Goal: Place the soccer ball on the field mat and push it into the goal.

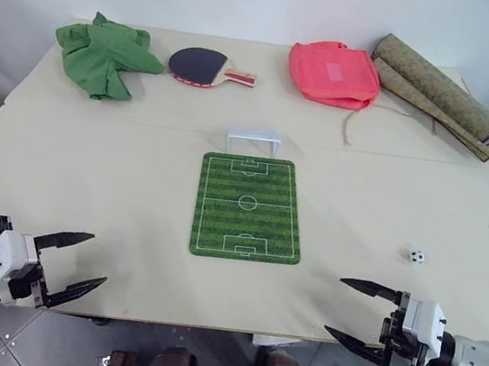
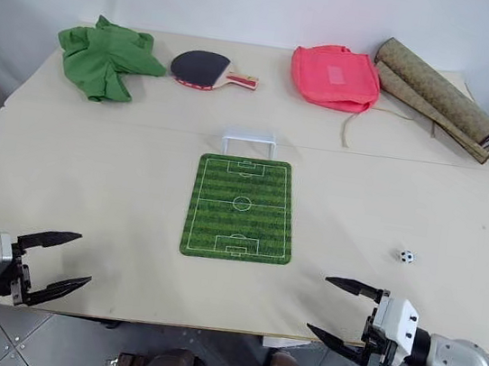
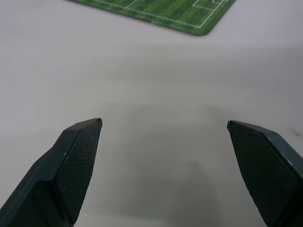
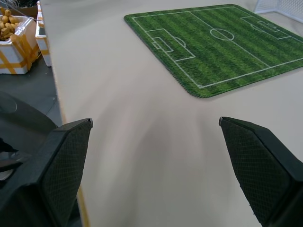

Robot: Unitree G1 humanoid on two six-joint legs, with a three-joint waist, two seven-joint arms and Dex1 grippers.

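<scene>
The green striped field mat [image 1: 249, 207] lies in the middle of the table. The small white goal [image 1: 252, 140] stands at its far end. The tiny black-and-white soccer ball [image 1: 416, 256] rests on the bare table to the right of the mat, beyond my right gripper. My left gripper [image 1: 88, 261] hovers open at the near left table edge with nothing between its fingers. At the near right edge my right gripper [image 1: 345, 308] is open and holds nothing. A corner of the mat [image 3: 189, 16] appears in the left wrist view, and the mat [image 4: 222, 42] also lies ahead in the right wrist view.
Along the back of the table lie a crumpled green cloth [image 1: 103, 52], a table-tennis paddle [image 1: 206, 67], a pink bag [image 1: 333, 73] and rolled mats [image 1: 435, 93]. A box of small items [image 4: 16, 40] sits on the floor beyond the table edge.
</scene>
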